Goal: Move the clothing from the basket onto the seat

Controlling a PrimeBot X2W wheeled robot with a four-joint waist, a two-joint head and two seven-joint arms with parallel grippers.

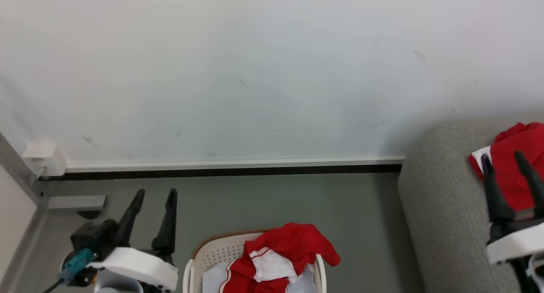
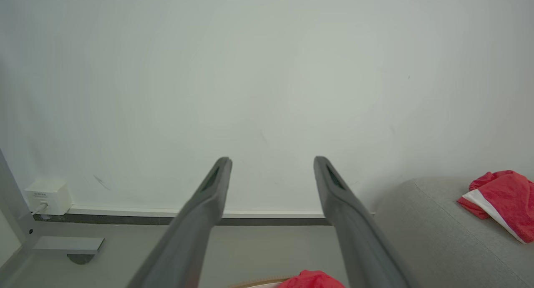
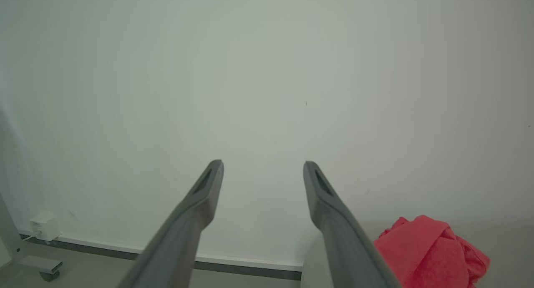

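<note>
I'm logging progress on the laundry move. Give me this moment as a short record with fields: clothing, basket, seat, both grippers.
clothing in basket: red with white bands, heaped, one fold draped over the rim
basket: cream, on the floor, apart from the seat
seat: grey, at the right of the head view
garment on seat: red with a white band, crumpled
left gripper: open, empty, left of the basket
right gripper: open, empty, over the seat by the garment there
task: not finished
</note>
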